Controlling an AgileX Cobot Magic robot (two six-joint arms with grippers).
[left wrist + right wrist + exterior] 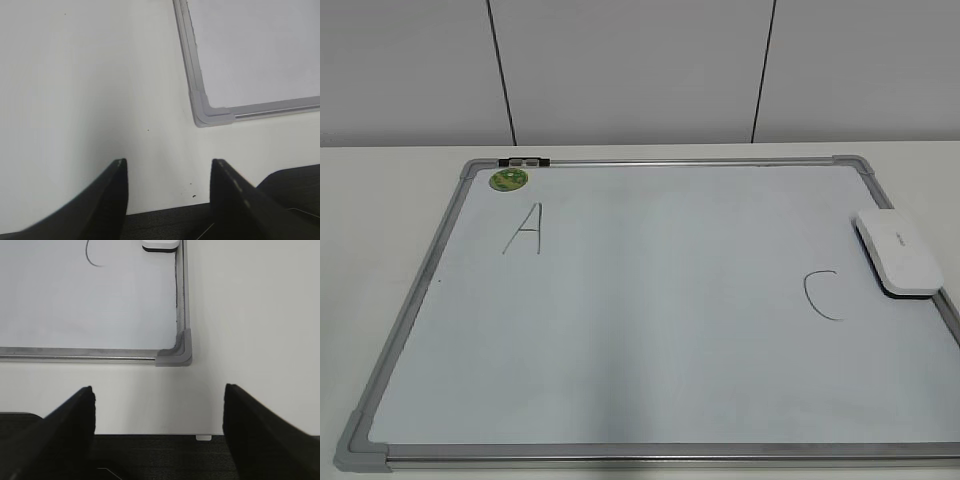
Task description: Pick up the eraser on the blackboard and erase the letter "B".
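i see the eraser (898, 252) lying at the blackboard (650, 455) right edge; left gripper (167, 170) part open and right gripper (159, 395) spread wide, holding nothing.

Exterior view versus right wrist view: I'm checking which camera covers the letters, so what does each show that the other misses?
Only the exterior view shows the letter "A", the green sticker, a whole "C" and the full eraser; no "B" is visible between the letters. Only the right wrist view shows the right gripper, open, over the bare table short of the blackboard's near corner. Both show the blackboard, the eraser at its right edge, and at least part of the "C".
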